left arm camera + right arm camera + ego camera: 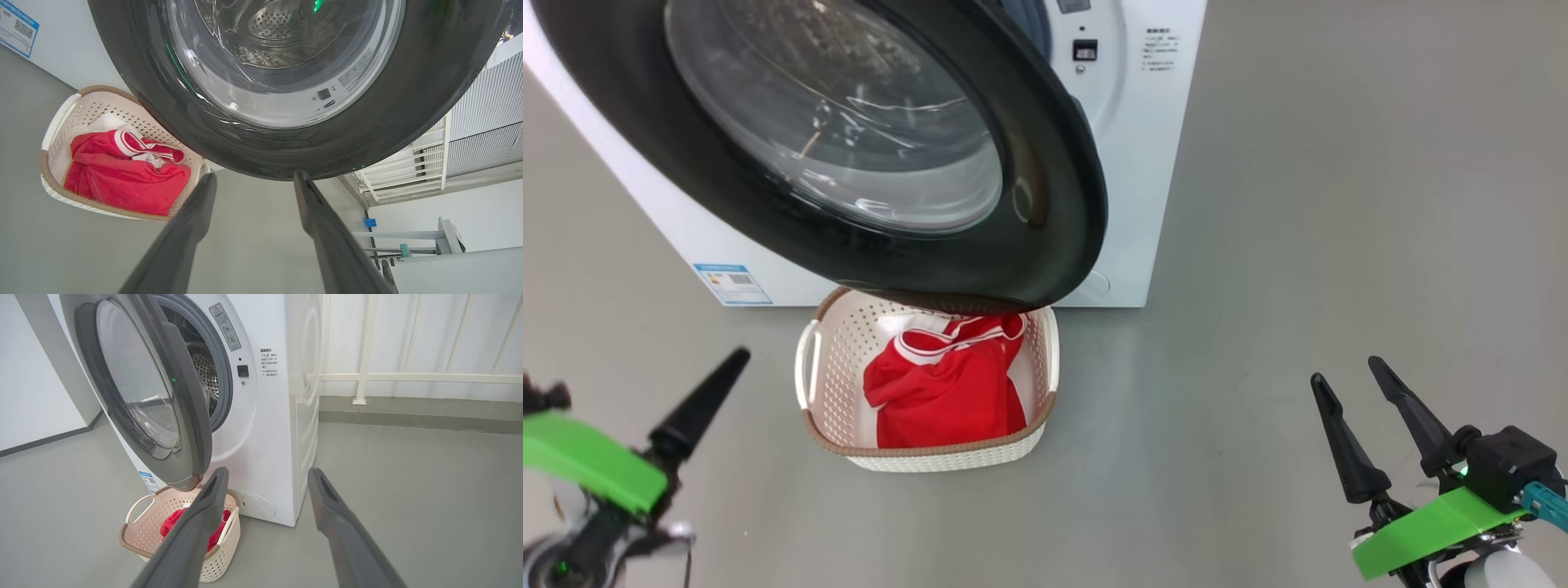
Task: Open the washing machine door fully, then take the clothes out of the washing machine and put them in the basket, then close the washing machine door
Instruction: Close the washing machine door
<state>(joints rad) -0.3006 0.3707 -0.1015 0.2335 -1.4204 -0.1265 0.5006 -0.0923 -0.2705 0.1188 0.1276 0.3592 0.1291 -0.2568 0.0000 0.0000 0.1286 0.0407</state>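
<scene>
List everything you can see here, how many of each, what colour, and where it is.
washing machine: one, white, on the grey floor
washing machine door: one, black rim with clear glass, open, over the basket
basket: one, cream with brown rim, on the floor in front of the machine
clothes: one heap, red with white trim, inside the basket
label sticker: one, blue, machine's lower front
round cap: one, white, machine's lower front
railing: one, white, beyond the machine
left gripper: one, dark fingers, open, empty
right gripper: one, dark fingers, open, empty
</scene>
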